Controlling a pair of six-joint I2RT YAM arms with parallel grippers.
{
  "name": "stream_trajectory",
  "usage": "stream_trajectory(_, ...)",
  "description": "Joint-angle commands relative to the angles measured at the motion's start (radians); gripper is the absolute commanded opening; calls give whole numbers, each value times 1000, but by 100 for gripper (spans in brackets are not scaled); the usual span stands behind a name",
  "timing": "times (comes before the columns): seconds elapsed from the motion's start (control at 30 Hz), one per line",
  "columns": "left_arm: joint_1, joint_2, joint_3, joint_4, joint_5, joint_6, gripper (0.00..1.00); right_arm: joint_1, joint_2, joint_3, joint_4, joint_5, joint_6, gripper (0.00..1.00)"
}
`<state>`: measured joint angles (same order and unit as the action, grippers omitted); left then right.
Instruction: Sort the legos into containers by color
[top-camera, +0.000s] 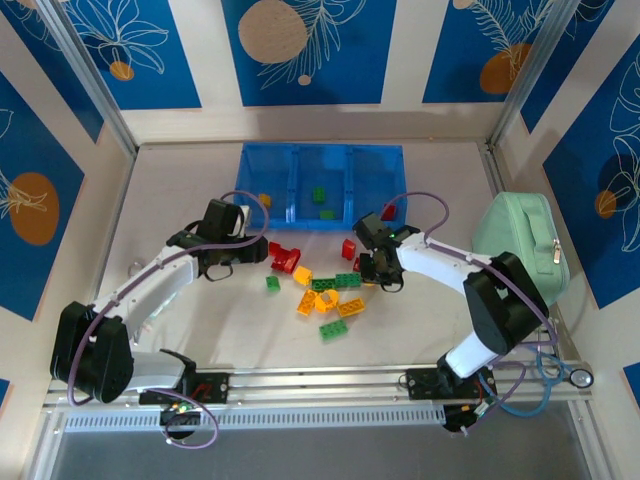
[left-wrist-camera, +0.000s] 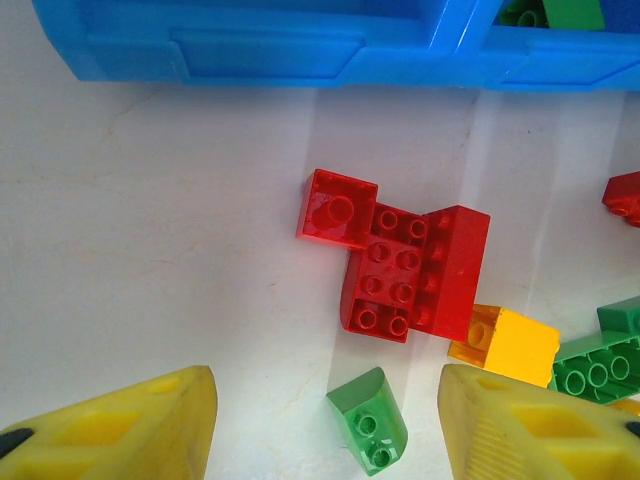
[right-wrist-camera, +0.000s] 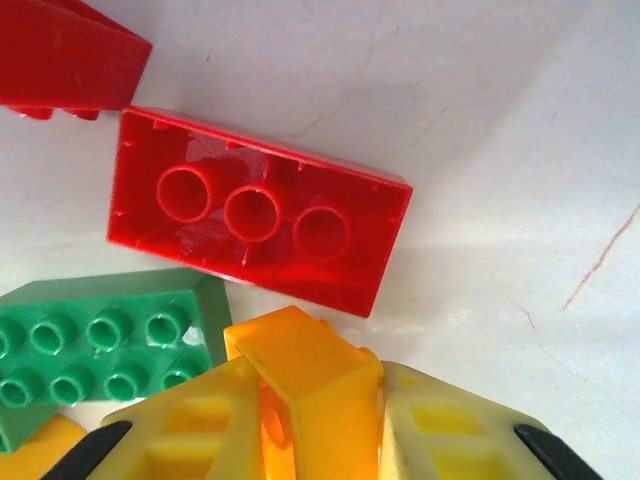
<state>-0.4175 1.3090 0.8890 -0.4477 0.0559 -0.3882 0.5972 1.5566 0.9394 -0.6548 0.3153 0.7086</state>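
Top view: loose legos (top-camera: 322, 292) piled mid-worktop (top-camera: 170, 190), both arms reaching in.
Blue bin (top-camera: 320, 150) behind the pile: orange piece in the left compartment, green in the middle, red in the right. Left gripper (top-camera: 252, 250) beside the red bricks, right gripper (top-camera: 366, 268) at the pile's right edge. Mint pouch (top-camera: 520, 240) far right.

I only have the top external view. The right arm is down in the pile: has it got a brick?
Observer: Yes, the right fingers are shut on an orange brick.
Operator: What lies just ahead of it?
Observer: A red brick, hollow underside up.
Operator: And the left arm?
Observer: The left fingers stand open, with a small green brick on the table between them, untouched.
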Motion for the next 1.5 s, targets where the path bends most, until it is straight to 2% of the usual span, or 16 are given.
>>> stream_trajectory(0.0,-9,-26,-7,12,-9,-4,60,26,-52,59,-76,43,13,24)
stream_trajectory(0.2,-8,-117,-61,18,-39,-34,59,56,-76,243,-134,64,-44,25)
stream_trajectory(0.33,-13,-177,-110,11,-14,-64,59,57,2,411,-111,11,-105,26)
stream_trajectory(0.57,-81,-300,-225,-9,-51,-120,59,87,294,847,-161,-55,-211,27)
stream_trajectory(0.67,-112,-327,-259,-41,-101,-132,58,84,450,1059,-205,-101,-242,27)
stream_trajectory(0.83,-121,-396,-308,-56,-101,-150,58,94,696,1420,-317,-134,-283,27)
stream_trajectory(1.0,-122,-437,-331,-85,-123,-148,59,100,885,1687,-388,-148,-288,28)
stream_trajectory(1.17,-122,-449,-328,-91,-115,-145,59,108,937,1713,-314,-138,-292,34)
stream_trajectory(1.33,-121,-462,-324,-92,-112,-154,58,108,947,1716,-292,-106,-283,63)
stream_trajectory(1.47,-122,-465,-308,-106,-119,-151,59,110,939,1745,-304,-104,-287,65)
